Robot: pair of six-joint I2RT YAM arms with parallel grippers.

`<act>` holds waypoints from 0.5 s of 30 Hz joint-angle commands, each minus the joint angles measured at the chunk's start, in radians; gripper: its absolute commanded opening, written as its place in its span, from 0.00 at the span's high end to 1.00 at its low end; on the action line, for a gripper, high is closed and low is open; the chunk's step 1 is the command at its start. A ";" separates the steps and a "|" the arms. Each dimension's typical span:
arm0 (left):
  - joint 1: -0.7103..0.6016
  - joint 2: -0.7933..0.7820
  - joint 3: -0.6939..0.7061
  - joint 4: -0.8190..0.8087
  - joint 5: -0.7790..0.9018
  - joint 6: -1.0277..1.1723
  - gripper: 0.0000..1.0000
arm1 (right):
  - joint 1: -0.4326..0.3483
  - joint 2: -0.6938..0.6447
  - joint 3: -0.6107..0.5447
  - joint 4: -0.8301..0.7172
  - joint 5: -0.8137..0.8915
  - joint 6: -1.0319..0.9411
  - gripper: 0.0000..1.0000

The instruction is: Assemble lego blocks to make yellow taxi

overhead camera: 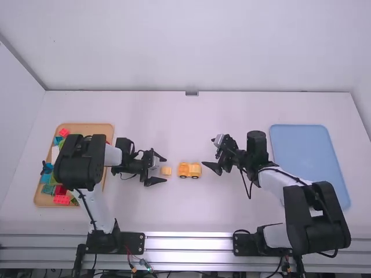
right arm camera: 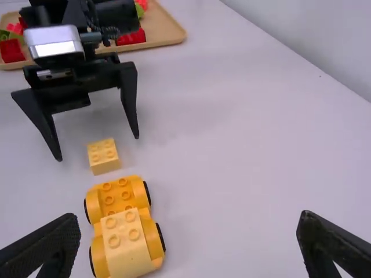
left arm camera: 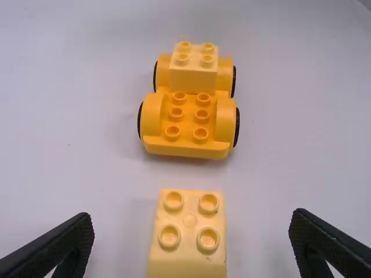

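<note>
Left gripper (overhead camera: 166,170) is open, its fingertips on either side of a small light-yellow brick (overhead camera: 166,171). In the left wrist view the brick (left arm camera: 187,243) lies between the spread fingers of the left gripper (left arm camera: 191,231), touching neither. Beside it, toward the middle, stands the orange-yellow car base (overhead camera: 183,169) with black wheels; a light-yellow brick (left arm camera: 194,70) is mounted on its far end in the left wrist view. Right gripper (overhead camera: 211,165) is open to the right of the car. In the right wrist view the right gripper (right arm camera: 188,231) has nothing between its fingers.
A wooden tray (overhead camera: 90,128) of colorful bricks lies at the far left, partly under the left arm. A blue tray (overhead camera: 307,150) lies at the right, beyond the right arm. The table's far edge meets a white wall.
</note>
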 commanded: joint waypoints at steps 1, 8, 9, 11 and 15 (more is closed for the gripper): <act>-0.005 0.026 -0.010 0.006 0.016 -0.008 0.12 | -0.005 0.007 -0.008 0.014 -0.029 0.037 0.01; 0.003 0.079 0.000 0.036 0.024 -0.008 0.36 | -0.004 0.006 -0.008 0.036 -0.027 0.069 0.01; -0.001 0.085 0.003 0.035 0.021 -0.008 0.37 | -0.005 0.006 -0.008 0.036 -0.027 0.069 0.01; -0.004 0.090 0.005 0.036 0.021 -0.008 0.38 | -0.005 0.006 -0.008 0.036 -0.027 0.069 0.01; 0.003 0.091 0.012 0.035 0.026 -0.008 0.47 | -0.005 0.006 -0.008 0.037 -0.025 0.069 0.01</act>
